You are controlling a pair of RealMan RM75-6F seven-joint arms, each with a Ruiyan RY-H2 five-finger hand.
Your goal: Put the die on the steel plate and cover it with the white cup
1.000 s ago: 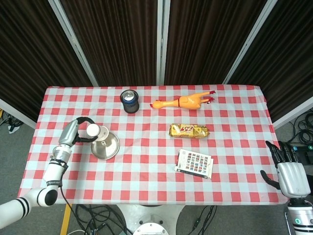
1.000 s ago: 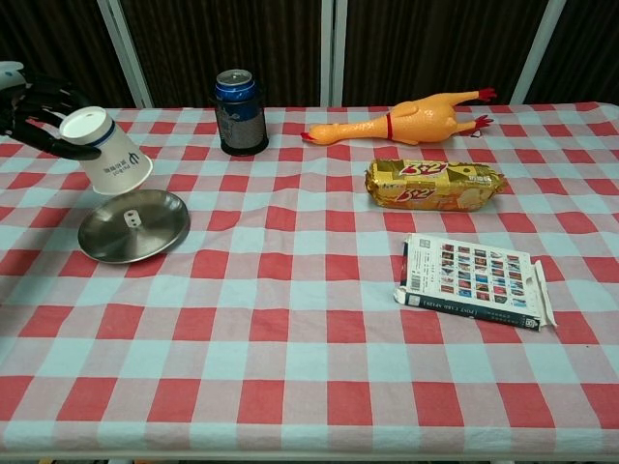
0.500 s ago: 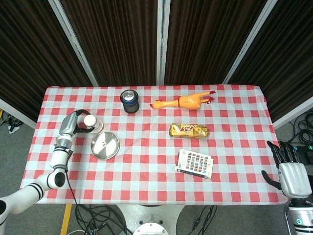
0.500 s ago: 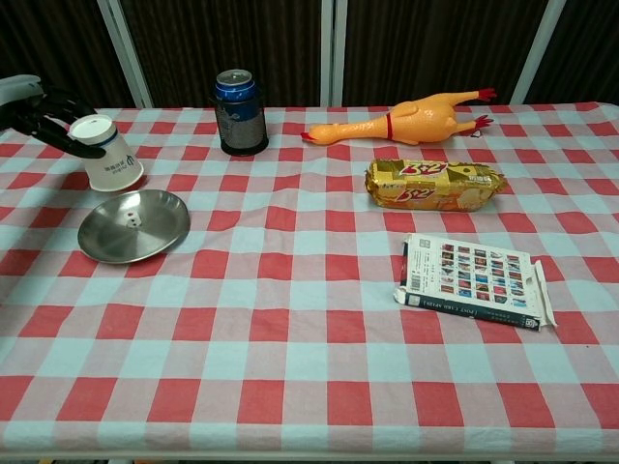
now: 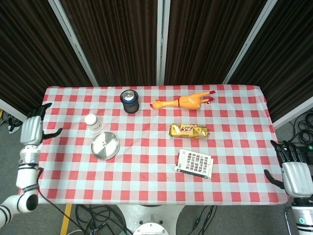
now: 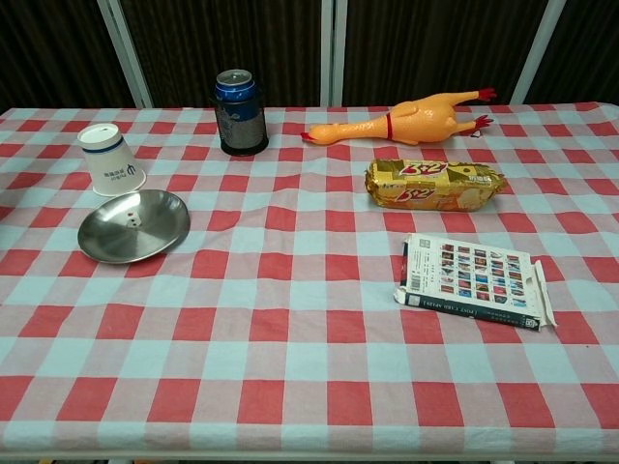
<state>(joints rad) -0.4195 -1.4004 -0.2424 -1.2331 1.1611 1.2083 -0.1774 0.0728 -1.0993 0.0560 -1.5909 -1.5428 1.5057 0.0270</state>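
The white cup [image 5: 92,122] [image 6: 111,159] stands upside down on the checked cloth, just behind the steel plate [image 5: 105,145] [image 6: 133,224], beside it and not on it. The plate holds a small white die. The die shows in the chest view. My left hand [image 5: 33,130] hangs open off the table's left edge, well clear of the cup. My right hand [image 5: 292,172] is open beyond the front right corner of the table. Neither hand appears in the chest view.
A blue drink can [image 5: 129,101] [image 6: 239,112] stands at the back, with a rubber chicken [image 5: 183,102] [image 6: 401,120] to its right. A gold snack packet [image 5: 189,130] [image 6: 435,184] and a booklet [image 5: 195,163] [image 6: 474,280] lie right of centre.
My left hand let go of the cup, which now stands behind the plate, and drew back left off the table. The right hand has barely moved.
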